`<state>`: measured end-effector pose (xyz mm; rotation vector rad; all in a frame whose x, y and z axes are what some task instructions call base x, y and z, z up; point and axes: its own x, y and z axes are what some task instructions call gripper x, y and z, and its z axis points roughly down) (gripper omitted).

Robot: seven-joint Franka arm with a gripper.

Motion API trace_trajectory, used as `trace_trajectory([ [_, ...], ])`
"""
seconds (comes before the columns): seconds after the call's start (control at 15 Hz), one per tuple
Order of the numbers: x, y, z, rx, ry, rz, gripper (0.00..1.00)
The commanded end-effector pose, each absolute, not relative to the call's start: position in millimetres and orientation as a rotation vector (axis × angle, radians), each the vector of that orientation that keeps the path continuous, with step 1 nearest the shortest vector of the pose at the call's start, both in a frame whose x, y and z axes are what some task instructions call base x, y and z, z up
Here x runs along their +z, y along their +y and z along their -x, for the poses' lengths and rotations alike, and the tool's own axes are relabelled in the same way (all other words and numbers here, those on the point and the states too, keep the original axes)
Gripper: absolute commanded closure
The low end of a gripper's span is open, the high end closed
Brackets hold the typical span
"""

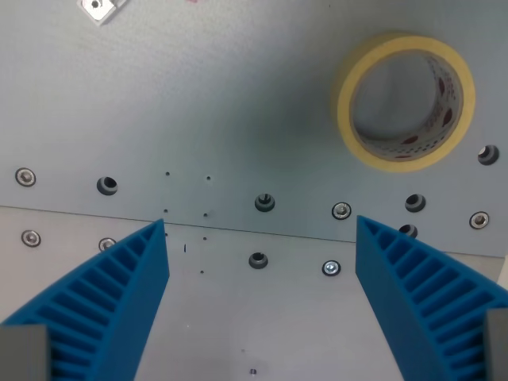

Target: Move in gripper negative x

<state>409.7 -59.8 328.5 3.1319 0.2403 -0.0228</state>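
Note:
My gripper (260, 230) is open above a grey metal table, with nothing between its two blue ribbed fingers (119, 294). The other finger rises from the wrist view's lower right. A roll of yellow tape (406, 101) lies flat on the table at the upper right, well beyond the fingertips and apart from them.
The grey table plate (198, 103) has a seam running across the middle, with several screws and bolt holes (265, 202) along it. A small white bracket (98, 9) sits at the top left edge of the view.

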Motion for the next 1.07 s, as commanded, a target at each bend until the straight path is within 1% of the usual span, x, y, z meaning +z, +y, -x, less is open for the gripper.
trace_trajectory([
  [0.07, 331.9, -60.6, -404.3, -0.01, 0.24, -3.131, 0.0],
  [1.07, 332.5, -72.0, -330.2, -0.01, 0.24, -3.131, 0.0],
])
